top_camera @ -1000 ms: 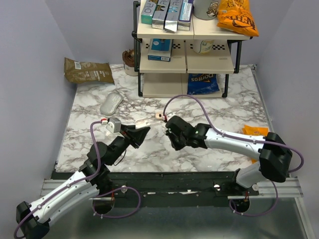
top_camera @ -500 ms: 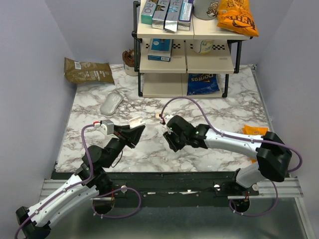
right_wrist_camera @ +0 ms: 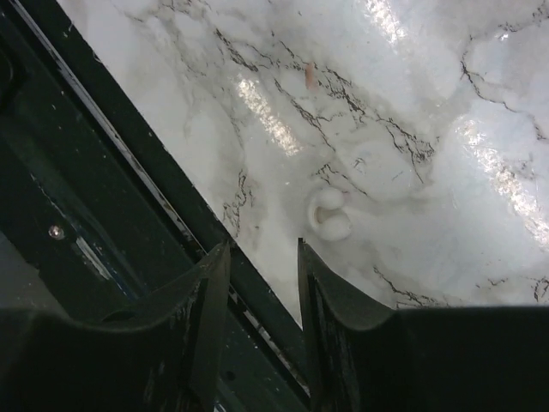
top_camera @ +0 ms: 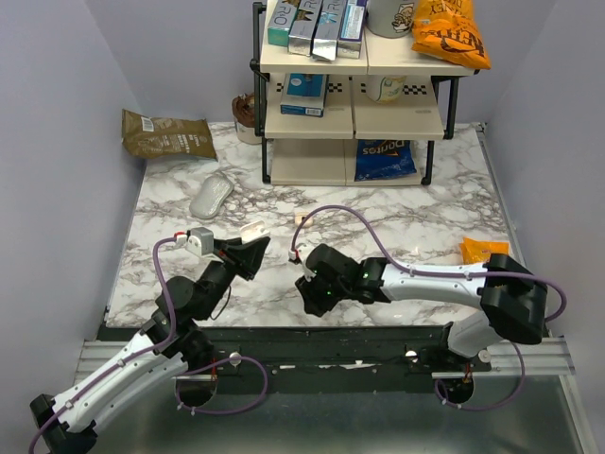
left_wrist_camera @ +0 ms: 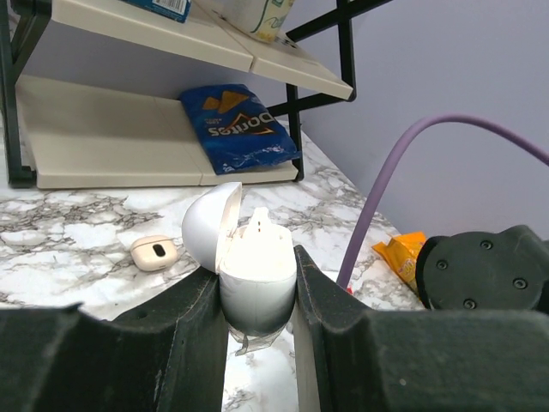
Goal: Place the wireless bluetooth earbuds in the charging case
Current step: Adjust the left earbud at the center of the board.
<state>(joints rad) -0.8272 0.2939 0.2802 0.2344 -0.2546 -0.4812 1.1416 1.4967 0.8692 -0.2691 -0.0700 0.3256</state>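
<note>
Charging case (left_wrist_camera: 257,257), smooth white oval, lid up, clamped in L end effector (left_wrist_camera: 256,287); R end effector (right_wrist_camera: 264,257) apart.

The top external camera looks down from above and behind the arms, over the marble counter (top_camera: 425,213) to the shelf rack (top_camera: 307,156) beyond. The left wrist camera sits low behind the left hand (left_wrist_camera: 256,279), facing that rack and the Doritos bag (left_wrist_camera: 236,129), both shared with overhead. The right wrist camera looks steeply down, close to the counter's near edge.
</note>
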